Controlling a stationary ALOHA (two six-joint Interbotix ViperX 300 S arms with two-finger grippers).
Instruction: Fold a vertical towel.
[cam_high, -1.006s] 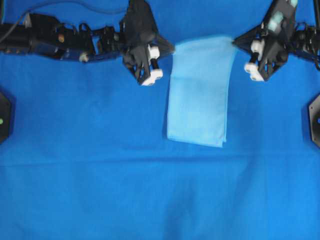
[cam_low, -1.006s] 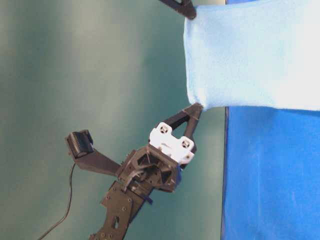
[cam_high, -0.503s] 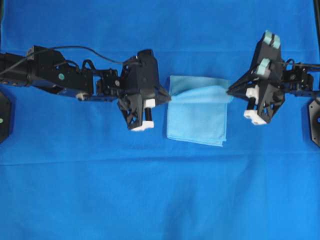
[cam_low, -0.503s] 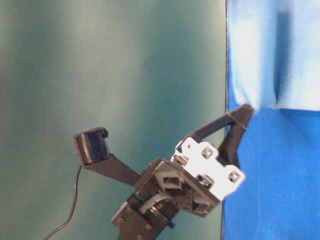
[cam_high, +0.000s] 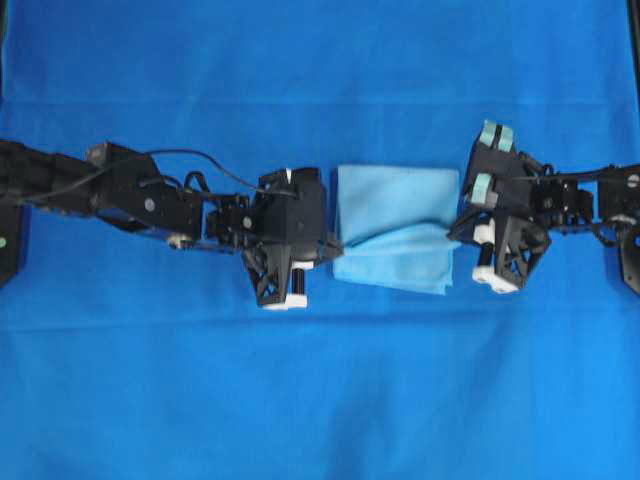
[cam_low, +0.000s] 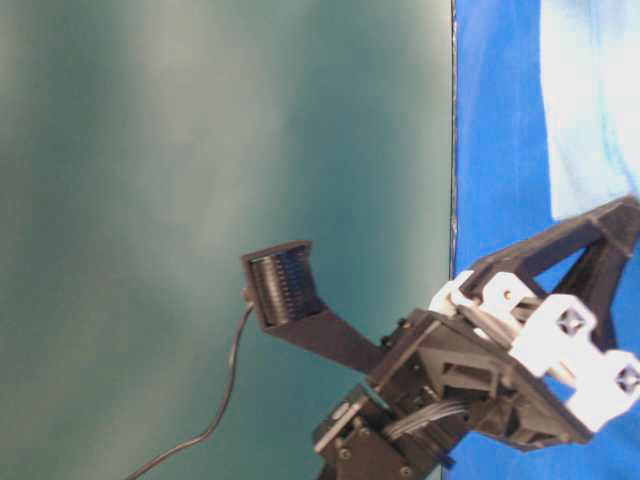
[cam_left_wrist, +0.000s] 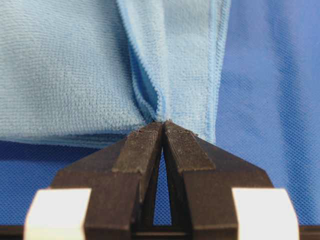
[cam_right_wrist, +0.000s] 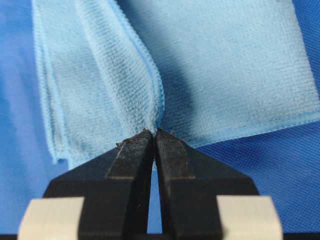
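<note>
**A:** Where does the towel (cam_high: 395, 228) lie?

**B:** Near the middle of the deep-blue table cloth (cam_high: 320, 400), between the two arms. Its far part rests flat; the upper layer is lifted and drawn over toward the near edge, sagging in a shallow curve between the two grips.

**A:** And the jaws?

**B:** Both are clenched on fabric. The left gripper (cam_left_wrist: 163, 125) pinches a corner of the upper layer, the pile bunching into a crease right at its fingertips. The right gripper (cam_right_wrist: 152, 133) does the same at the opposite corner, along the stitched hem.

**A:** How would this cloth handle?

**B:** By the look of it, very light and entirely limp: a microfibre weave that drapes wherever it is unsupported and holds no shape. It appears grippy rather than slippery, so a small pinch should keep it, though the layers probably cling and drag on each other.

**A:** So where should one take hold?

**B:** At the two corners of a single layer, on the hem, as here. Keeping mild tension between the grippers should stop the middle from sagging and wrinkling when the edge is laid down.
</note>
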